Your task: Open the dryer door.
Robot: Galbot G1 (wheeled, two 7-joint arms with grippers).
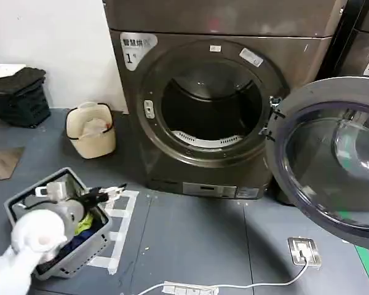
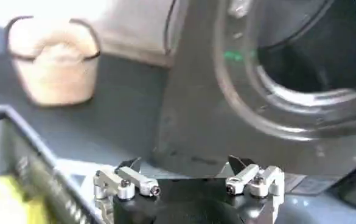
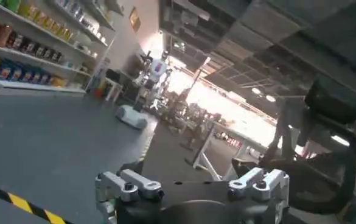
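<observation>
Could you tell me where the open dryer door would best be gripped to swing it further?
Probably the dryer door is best held by its dark grey rim at the free edge, opposite the hinge beside the drum opening, approached from the robot's right, where the rim stands exposed.

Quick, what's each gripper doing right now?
Left gripper: open, holding nothing, low beside the dryer front.
Right gripper: open, holding nothing.
</observation>
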